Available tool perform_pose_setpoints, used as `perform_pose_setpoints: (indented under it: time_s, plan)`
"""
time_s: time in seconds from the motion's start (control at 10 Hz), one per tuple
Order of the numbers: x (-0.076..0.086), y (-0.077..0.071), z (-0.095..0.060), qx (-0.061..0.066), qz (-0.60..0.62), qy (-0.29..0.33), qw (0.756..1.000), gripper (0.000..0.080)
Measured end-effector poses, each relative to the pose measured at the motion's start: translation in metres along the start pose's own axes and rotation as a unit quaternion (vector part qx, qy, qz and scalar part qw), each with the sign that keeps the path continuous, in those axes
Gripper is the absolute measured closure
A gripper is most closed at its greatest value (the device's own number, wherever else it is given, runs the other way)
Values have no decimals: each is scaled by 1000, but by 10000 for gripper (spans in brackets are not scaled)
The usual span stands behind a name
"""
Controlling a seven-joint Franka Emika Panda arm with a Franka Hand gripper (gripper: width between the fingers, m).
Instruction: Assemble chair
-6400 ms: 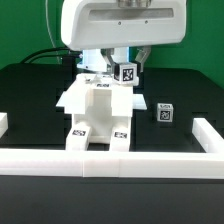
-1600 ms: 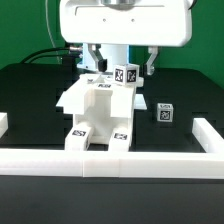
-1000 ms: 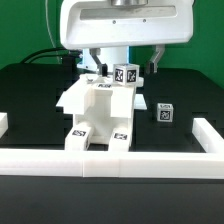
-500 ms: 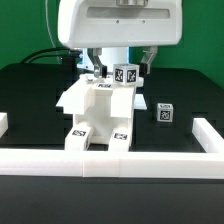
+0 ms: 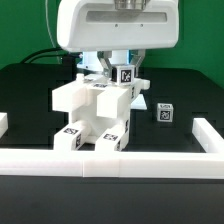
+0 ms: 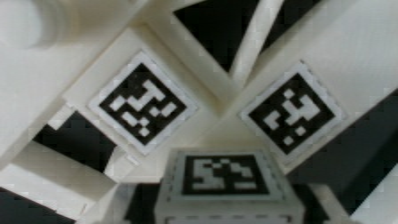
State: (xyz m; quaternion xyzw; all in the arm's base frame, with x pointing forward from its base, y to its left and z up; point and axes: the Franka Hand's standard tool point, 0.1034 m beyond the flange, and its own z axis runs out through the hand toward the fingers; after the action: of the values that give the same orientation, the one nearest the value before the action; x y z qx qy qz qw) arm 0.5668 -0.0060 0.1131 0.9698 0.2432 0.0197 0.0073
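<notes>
I see the arm hanging straight down from 12 o'clock over the chair (image 5: 92, 108), which sits mid-table with its tagged feet just behind the border rail (image 5: 30, 160) at 6 o'clock. The gripper (image 5: 126, 70) is pinched narrow on the chair's tagged top piece, and the wrist view shows three black-and-white fiducial tags (image 6: 143, 100). A loose tagged block (image 5: 165, 113) lies at the chair's 3 o'clock, apart from it.

Exterior view. Plain green wall (image 5: 25, 25) across back, 10 to 2 o'clock. Matte black tabletop (image 5: 30, 100) fills middle, from 9 to 3 o'clock. Black cables (image 5: 45, 55) at 10 o'clock, looping along table's far edge against wall. Low white rail (image 5: 150, 160) along near edge at 6 o'clock, its short ends turning back at 9 and 3 o'clock. Grey band (image 5: 110, 205) below rail. Light even and soft, shadows weak.
</notes>
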Motion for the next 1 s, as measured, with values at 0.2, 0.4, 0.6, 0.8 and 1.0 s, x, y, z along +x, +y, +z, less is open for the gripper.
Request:
perform_pose_setpoints:
  time_s: [0.2,0.4,0.6,0.8,1.0]
  plan:
    - [0,0,0,1,28,0,1000,534]
    - [0,0,1,2,110,0,994,534]
    - [0,0,1,4,190,1,982,532]
    - [0,1,1,12,278,3,960,532]
    - [1,1,2,23,375,5,927,532]
